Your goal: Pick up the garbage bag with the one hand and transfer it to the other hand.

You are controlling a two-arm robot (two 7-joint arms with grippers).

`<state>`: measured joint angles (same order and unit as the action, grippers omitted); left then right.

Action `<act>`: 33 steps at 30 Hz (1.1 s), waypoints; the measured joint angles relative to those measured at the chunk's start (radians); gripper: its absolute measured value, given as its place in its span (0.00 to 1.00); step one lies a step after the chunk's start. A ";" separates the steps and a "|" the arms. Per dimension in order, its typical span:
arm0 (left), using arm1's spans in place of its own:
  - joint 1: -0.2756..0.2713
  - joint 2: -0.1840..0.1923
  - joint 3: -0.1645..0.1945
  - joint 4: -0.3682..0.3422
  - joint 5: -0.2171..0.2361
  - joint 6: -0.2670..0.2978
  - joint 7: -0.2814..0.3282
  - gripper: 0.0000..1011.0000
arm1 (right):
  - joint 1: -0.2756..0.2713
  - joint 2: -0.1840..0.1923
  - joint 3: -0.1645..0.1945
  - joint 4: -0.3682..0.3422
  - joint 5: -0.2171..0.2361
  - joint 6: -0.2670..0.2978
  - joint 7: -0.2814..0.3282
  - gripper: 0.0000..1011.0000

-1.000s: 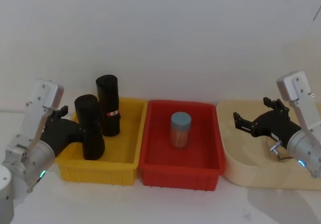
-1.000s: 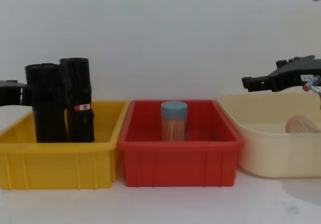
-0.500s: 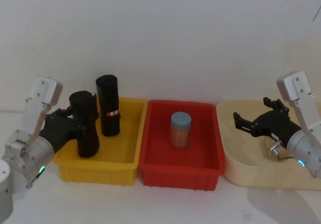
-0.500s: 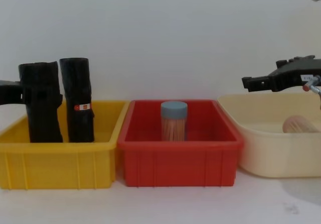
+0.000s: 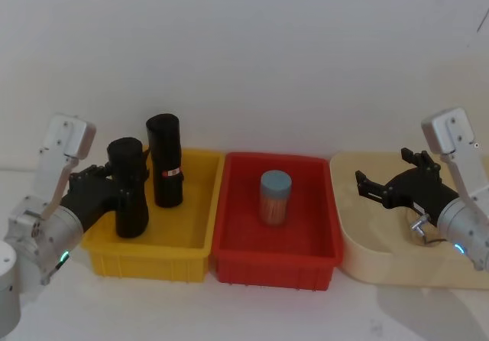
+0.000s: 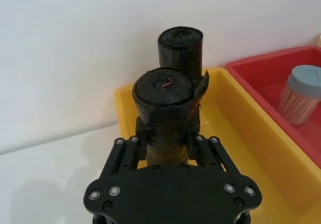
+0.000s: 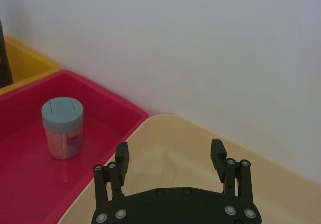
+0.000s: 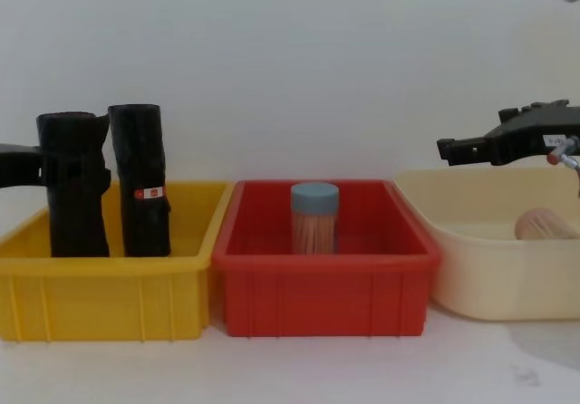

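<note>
The yellow bin (image 8: 100,304) hides the foot of the garbage bag (image 8: 74,218); the sticker (image 8: 152,192) (red-and-white) on the next roll (image 8: 136,146) is too small to read.

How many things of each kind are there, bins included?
Black rolls: 2, the plain garbage bag in the left gripper's fingers, the stickered roll beside it.
Bins: 3, yellow, red, cream under the open right gripper.
Toothpick jar: 1.
Wooden piece: 1.
Total: 7.

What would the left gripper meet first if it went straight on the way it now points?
Probably the stickered roll, just beyond the garbage bag the left gripper is shut on; the bag would likely touch first, though depth is unclear. The right gripper hangs open over the cream tray.
</note>
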<state>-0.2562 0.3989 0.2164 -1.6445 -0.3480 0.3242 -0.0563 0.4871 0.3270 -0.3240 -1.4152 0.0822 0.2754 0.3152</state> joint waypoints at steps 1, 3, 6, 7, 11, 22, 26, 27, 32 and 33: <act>-0.001 -0.001 0.000 -0.001 0.001 -0.001 0.000 0.41 | 0.000 0.000 0.000 0.000 0.000 0.000 0.000 0.99; -0.004 -0.004 0.001 -0.004 0.004 -0.007 0.000 0.41 | 0.000 0.000 0.000 0.000 0.000 0.000 0.000 0.99; -0.009 -0.008 0.001 -0.009 0.007 -0.014 0.000 0.39 | 0.000 0.000 0.000 0.000 0.000 0.000 0.000 0.99; -0.011 -0.010 0.002 -0.011 0.007 -0.016 0.000 0.39 | 0.000 0.000 0.000 0.000 0.000 0.000 0.000 0.99; -0.040 -0.025 0.003 -0.032 0.005 -0.023 -0.012 0.37 | 0.000 0.000 0.000 0.000 0.000 0.000 0.000 0.99; -0.124 -0.062 0.009 -0.073 -0.046 0.009 -0.071 0.37 | 0.000 0.000 0.000 0.000 0.000 0.000 0.000 0.99; -0.158 -0.077 0.017 -0.076 -0.068 0.028 -0.094 0.37 | 0.000 0.000 0.000 0.000 0.000 0.000 0.000 0.99; -0.165 -0.079 0.019 -0.076 -0.075 0.033 -0.101 0.37 | 0.000 0.000 0.000 0.000 0.000 0.000 0.000 0.99; -0.212 -0.097 0.041 -0.053 -0.103 0.059 -0.138 0.37 | 0.000 0.000 0.000 0.000 0.000 0.000 0.000 0.99; -0.220 -0.099 0.046 -0.047 -0.107 0.063 -0.146 0.37 | 0.000 0.000 0.000 0.000 0.000 0.000 0.000 0.99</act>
<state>-0.4758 0.2994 0.2622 -1.6915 -0.4550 0.3876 -0.2022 0.4871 0.3269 -0.3239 -1.4153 0.0822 0.2754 0.3152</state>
